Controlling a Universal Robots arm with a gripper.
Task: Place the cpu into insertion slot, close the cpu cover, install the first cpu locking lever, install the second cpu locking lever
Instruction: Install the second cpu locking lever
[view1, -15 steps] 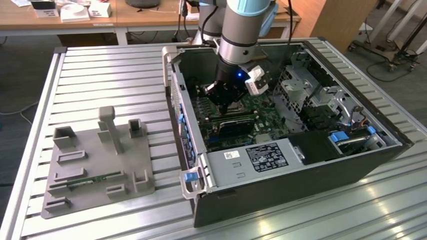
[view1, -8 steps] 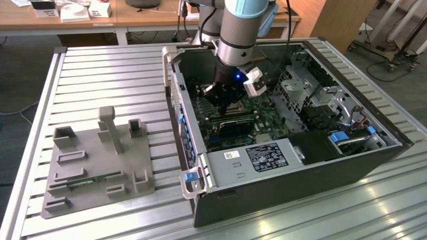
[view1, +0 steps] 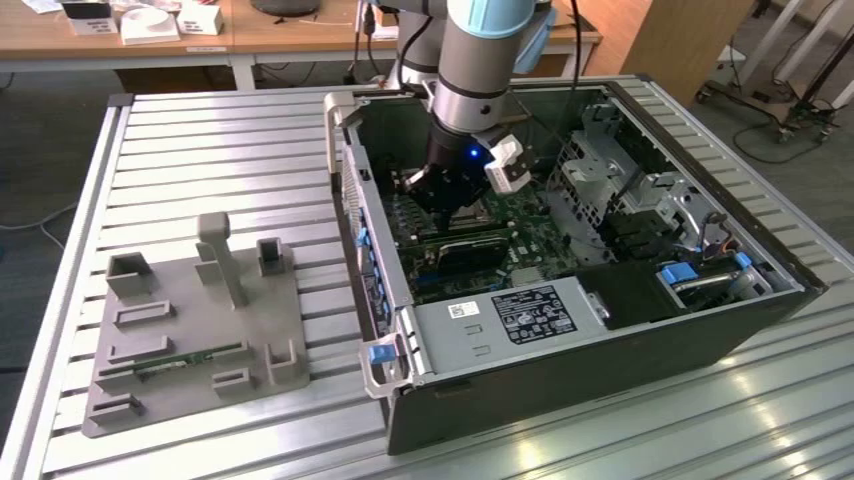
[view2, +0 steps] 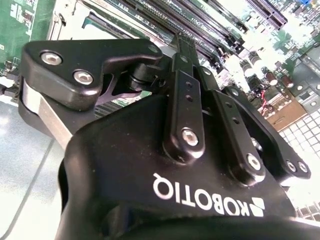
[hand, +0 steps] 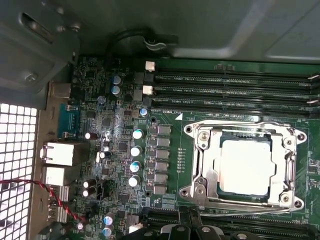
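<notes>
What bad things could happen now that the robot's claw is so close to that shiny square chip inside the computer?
1. The gripper hangs low inside the computer case, close to the green board; a slip might scrape the small round parts.
2. The cpu sits in its socket under the cpu cover. A hard push there could possibly bend the thin frame or shift the chip.

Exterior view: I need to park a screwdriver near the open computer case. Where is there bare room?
The slatted table is bare between the grey fixture block and the computer case. Inside the case is crowded, with the gripper low over the board.
</notes>
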